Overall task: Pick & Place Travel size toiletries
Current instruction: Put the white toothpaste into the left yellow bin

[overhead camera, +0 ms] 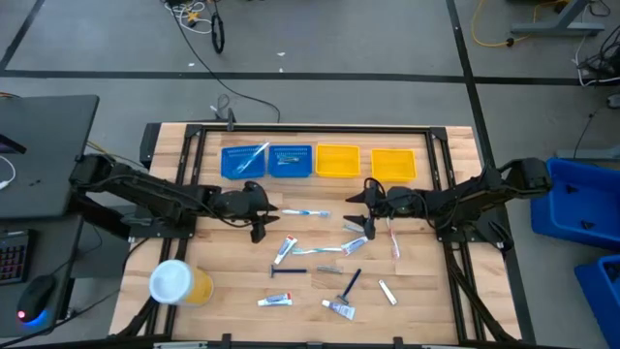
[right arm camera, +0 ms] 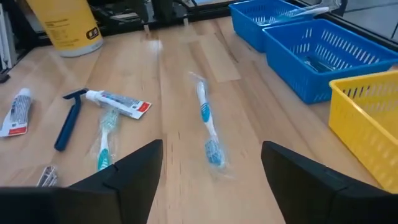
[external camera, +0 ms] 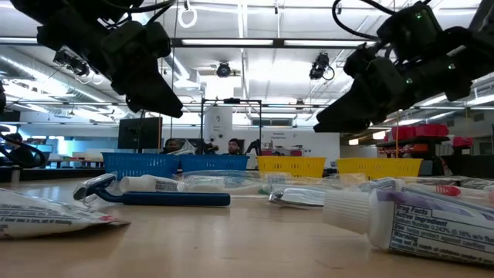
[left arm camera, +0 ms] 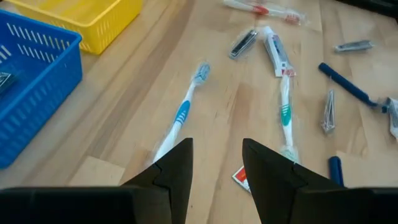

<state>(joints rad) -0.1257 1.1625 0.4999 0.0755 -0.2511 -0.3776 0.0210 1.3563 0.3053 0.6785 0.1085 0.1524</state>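
Blue-handled toothbrush lies on the desk between both grippers, near the blue trays. Step in hand: approach. Left gripper fingers part-open, empty; right gripper fingers wide, empty.

Both dark arms were extended inward from opposite sides of the table, as seen in the high view. The left gripper was held at centre-left, fingers slanted down toward the right and parted, nothing clamped between them. The right gripper was positioned at centre-right, its fingers spread more widely and likewise unloaded. In the low view, both grippers appeared to be raised clear of the surface, though their fingertips were poorly resolved there.
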